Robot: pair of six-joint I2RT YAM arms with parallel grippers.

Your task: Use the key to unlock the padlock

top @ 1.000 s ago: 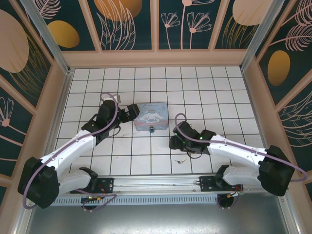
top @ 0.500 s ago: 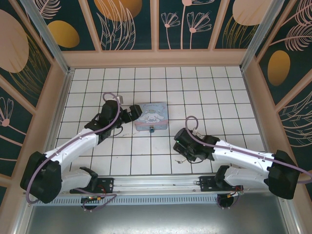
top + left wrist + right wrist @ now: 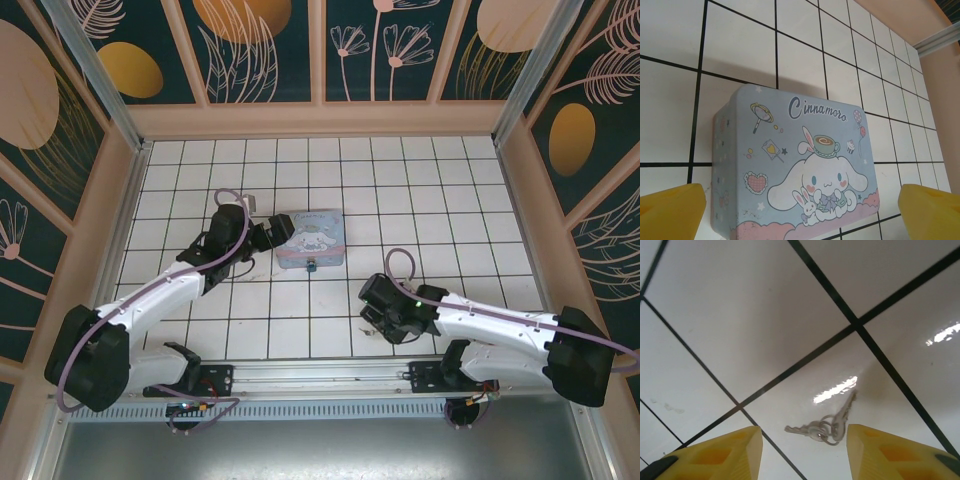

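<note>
tiled floor (image 3: 450, 190): white glossy tiles with dark grout; glare shows in my right wrist view. Slick, so I judge anything small can skate on it.
tin box (image 3: 312, 238): pale blue cartoon tin, lid shut, flat on the floor, my landmark. Nothing pins it. Risk: a push at its front wall slides the whole tin, since my left side only sits beside it.
left gripper (image 3: 268, 237): just beside the tin's left side, jaws wide, holding nothing; the yellow fingers (image 3: 670, 212) frame the lid in the wrist view. Can't tell if it touches the tin.
right gripper (image 3: 805, 450): nearer my bases than the tin and to its right, well apart from it; low over the floor, jaws half open and closing, empty, straddling the key.
padlock (image 3: 312, 265): tiny teal thing at the middle of the tin's near wall, seemingly hung there. Too small to read the keyhole side.
key (image 3: 822, 427): between my right fingertips, flat on a tile, same spot near-right of the tin. Looks like two keys on one small ring.
key risk: thin and flat, so closing may skid it away or pinch air.
ring risk: I may pinch the ring or the wrong key, leaving the blade dangling and unaimable at the padlock.
</note>
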